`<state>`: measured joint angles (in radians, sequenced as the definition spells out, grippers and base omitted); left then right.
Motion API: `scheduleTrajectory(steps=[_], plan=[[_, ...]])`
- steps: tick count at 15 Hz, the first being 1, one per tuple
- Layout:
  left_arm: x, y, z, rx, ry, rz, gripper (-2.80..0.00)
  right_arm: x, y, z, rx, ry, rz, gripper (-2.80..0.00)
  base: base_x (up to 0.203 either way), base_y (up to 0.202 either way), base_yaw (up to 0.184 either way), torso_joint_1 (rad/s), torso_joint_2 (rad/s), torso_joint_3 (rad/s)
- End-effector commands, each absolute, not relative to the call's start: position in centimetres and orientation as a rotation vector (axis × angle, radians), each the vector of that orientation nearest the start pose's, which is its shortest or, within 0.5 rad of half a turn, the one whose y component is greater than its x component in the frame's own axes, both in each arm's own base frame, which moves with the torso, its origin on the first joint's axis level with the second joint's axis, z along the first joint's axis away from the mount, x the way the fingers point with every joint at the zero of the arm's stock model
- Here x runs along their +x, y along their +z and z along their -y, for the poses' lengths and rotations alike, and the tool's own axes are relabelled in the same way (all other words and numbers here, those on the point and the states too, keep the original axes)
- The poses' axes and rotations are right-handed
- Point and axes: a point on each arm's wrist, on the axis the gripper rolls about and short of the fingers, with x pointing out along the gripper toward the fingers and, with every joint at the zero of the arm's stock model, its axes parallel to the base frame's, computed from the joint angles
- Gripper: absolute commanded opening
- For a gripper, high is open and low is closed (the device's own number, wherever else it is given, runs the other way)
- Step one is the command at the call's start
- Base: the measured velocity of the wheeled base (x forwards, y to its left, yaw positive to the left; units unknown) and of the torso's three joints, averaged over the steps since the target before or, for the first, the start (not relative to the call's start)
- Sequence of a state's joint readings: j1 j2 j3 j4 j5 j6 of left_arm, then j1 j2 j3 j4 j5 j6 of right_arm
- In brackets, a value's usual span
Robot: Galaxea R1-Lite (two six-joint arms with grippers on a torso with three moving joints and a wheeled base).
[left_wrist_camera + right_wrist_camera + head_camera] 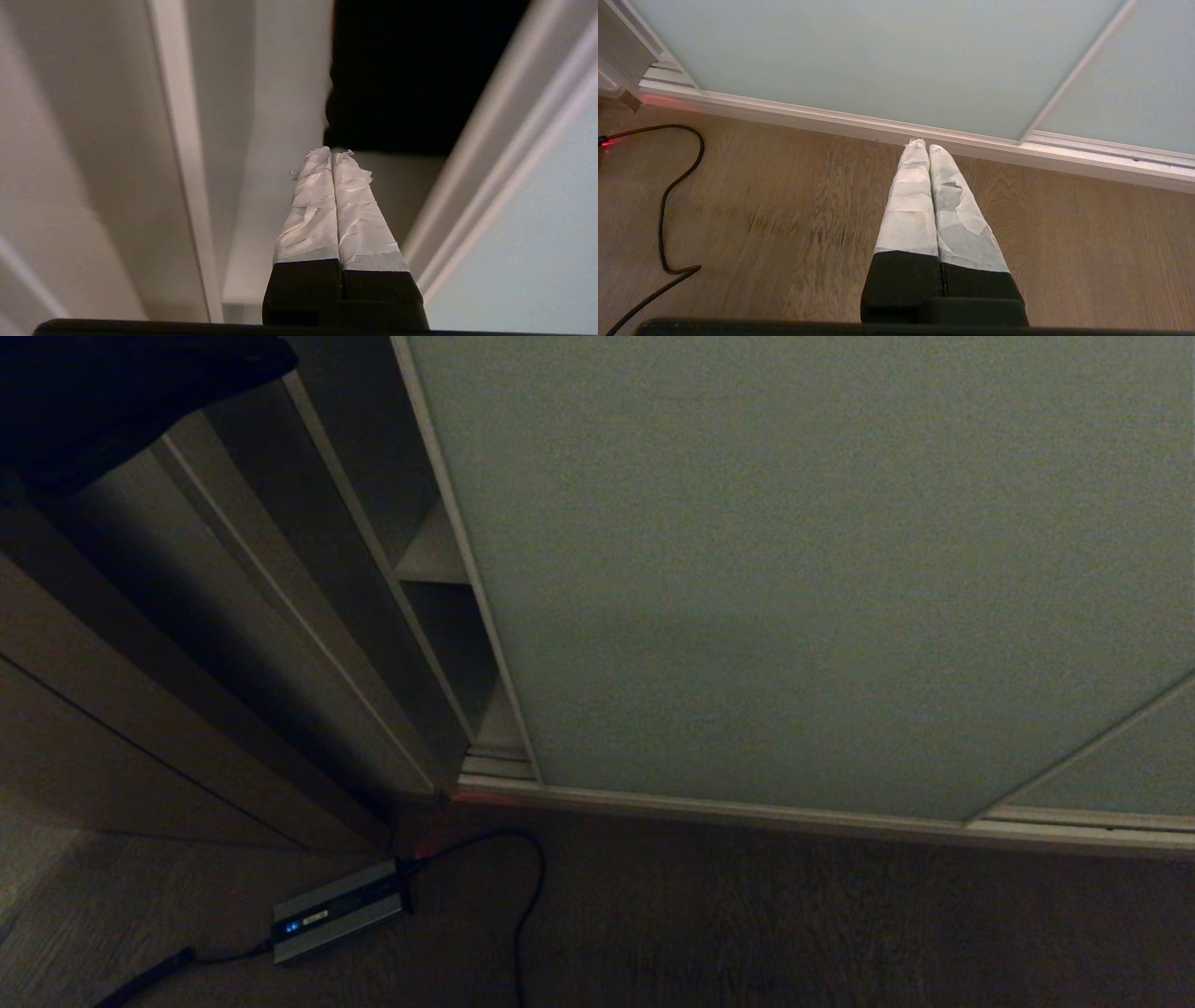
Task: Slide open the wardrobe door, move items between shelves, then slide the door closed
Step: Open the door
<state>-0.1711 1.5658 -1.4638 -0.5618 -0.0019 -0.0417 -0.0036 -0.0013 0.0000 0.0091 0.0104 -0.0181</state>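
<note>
Here, the sliding wardrobe door [794,569] stands slightly ajar, exposing a narrow strip of shelves [431,560]. The left gripper [331,151], fingers clenched and empty, points into that gap toward a dark cloth [411,70]. The right gripper [924,144], likewise clenched, hangs over the wooden floor [784,224].

Our left tool [331,154], black-bodied with white tape wrapped round both fingers [310,210], has its fingers pressed flat together, nothing between them. Our right tool [924,145], taped the same way, points down and forward, its fingers likewise closed together and empty.
</note>
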Motion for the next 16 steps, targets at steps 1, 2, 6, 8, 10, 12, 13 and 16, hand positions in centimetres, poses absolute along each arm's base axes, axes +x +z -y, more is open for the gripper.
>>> scheduleTrajectory(steps=[1,2,6,8,10,12,13,16], plan=[[28.1,39.5,5.5,-0.077,-0.202,0.418,-2.80,-2.3,7.4,0.0,-0.018,0.007,-0.011,-2.80,0.000,0.000,0.000,0.000,0.00,0.000],[28.8,39.3,6.2,-0.079,-0.217,0.410,-2.80,-2.3,7.4,0.0,-0.018,0.008,-0.011,-2.80,0.000,0.000,0.000,0.000,0.00,0.000],[30.2,38.5,10.0,-0.100,-0.323,0.385,-2.80,-2.3,7.4,0.0,-0.018,0.008,-0.011,-2.80,0.000,0.000,0.000,0.000,0.00,0.000],[30.3,38.3,11.7,-0.108,-0.368,0.380,-2.80,-2.3,7.4,0.0,-0.018,0.006,-0.011,-2.80,0.000,0.000,0.000,0.000,0.00,0.000],[30.4,38.1,13.2,-0.112,-0.402,0.373,-2.80,-2.3,7.4,0.0,-0.018,0.007,-0.011,-2.80,0.000,0.000,0.000,0.000,0.00,0.000],[30.5,38.0,14.4,-0.115,-0.420,0.375,-2.80,-2.3,7.4,0.0,-0.018,0.007,-0.011,-2.80,0.000,0.000,0.000,0.000,0.00,0.000],[30.6,38.0,15.1,-0.117,-0.427,0.375,-2.80,-2.3,7.4,0.0,-0.018,0.008,-0.011,-2.80,0.000,0.000,0.000,0.000,0.00,0.000],[30.5,37.6,17.2,-0.121,-0.467,0.369,-2.80,-2.3,7.4,0.0,-0.018,0.006,-0.011,-2.80,0.000,0.000,0.000,0.000,0.00,0.000]])
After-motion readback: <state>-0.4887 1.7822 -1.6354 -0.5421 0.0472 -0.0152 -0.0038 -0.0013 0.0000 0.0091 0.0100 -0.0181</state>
